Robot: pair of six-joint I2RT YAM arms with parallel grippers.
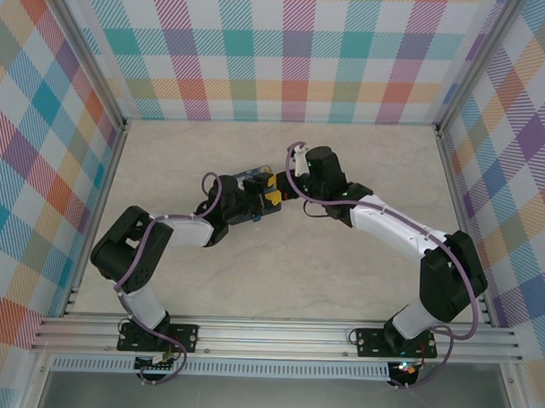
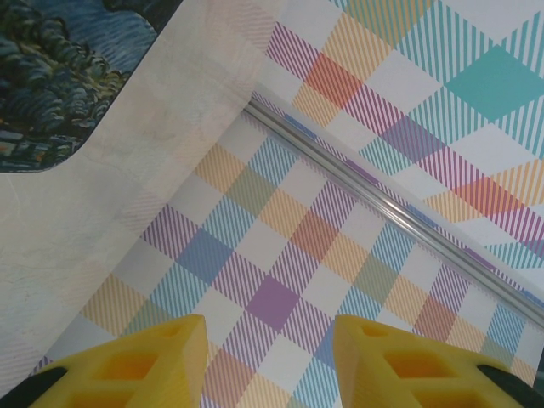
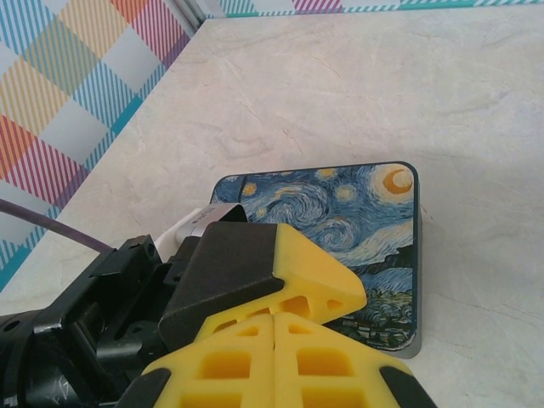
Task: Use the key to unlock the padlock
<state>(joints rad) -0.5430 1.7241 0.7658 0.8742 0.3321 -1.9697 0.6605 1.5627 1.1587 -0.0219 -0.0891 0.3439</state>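
A flat tin (image 3: 357,212) with rounded corners and a glossy lid painted in dark-blue swirls and yellow stars is seen lying on the pale, marble-veined bench (image 3: 357,76), a little toward 12 o'clock from the centre of the top view; the two arms are brought together over it, the left from 7 o'clock and the right from 5 o'clock. The left gripper (image 2: 270,333) is seen with its yellow, foam-like fingers (image 2: 136,365) spread, each moulded with cut-out cells, and the gap between them is empty; through that gap the striped plaid wall (image 2: 425,93) and a thin aluminium rail (image 2: 382,197) are seen, and a corner of the tin is cut off at 10 o'clock of that view. The right gripper (image 3: 274,340) is seen with its fingers pressed flat together along a straight seam; whether the key is pinched in that seam cannot be told. Just beyond them, toward 12 o'clock in the right wrist view, the left gripper's black housing and one wedge-shaped finger are laid across the tin's near left part, so that this part is hidden. At 10 o'clock from that housing a small pale, silvery piece (image 3: 202,223) is partly covered; whether it belongs to the padlock cannot be made out, and the padlock's place cannot be told; a purple cable (image 3: 51,223) is cut off at 9 o'clock.
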